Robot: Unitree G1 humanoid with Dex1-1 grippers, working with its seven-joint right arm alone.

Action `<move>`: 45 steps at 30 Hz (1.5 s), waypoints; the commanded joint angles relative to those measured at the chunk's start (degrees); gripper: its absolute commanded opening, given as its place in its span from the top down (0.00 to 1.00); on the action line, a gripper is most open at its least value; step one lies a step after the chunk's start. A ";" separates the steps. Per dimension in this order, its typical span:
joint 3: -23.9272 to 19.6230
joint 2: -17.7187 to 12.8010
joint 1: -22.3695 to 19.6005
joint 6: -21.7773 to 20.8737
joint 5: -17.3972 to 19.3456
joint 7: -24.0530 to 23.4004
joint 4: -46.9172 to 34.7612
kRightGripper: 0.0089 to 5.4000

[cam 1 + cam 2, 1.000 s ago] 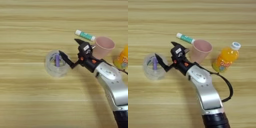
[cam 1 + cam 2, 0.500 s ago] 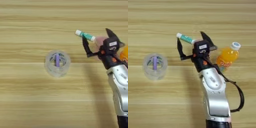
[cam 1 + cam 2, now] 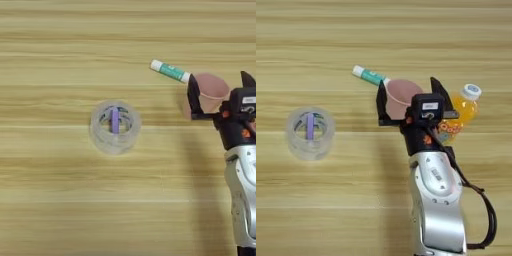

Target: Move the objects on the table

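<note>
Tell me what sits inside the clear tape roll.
A short purple bar stands inside the tape roll on the table. Its lower end is blurred by the roll's wall.

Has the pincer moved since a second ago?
Yes. The pincer has swung right, away from the tape roll, and now straddles the pink cup.

Bright, even light; soft shadows on the table [image 3: 60, 200]; slightly blurred.
</note>
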 commanded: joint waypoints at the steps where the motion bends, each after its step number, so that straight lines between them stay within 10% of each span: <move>1: -1.22 -0.63 -1.68 -1.26 0.89 -0.85 -0.55 0.01; 45: -2.44 -2.01 -8.11 7.30 5.99 0.00 16.12 0.01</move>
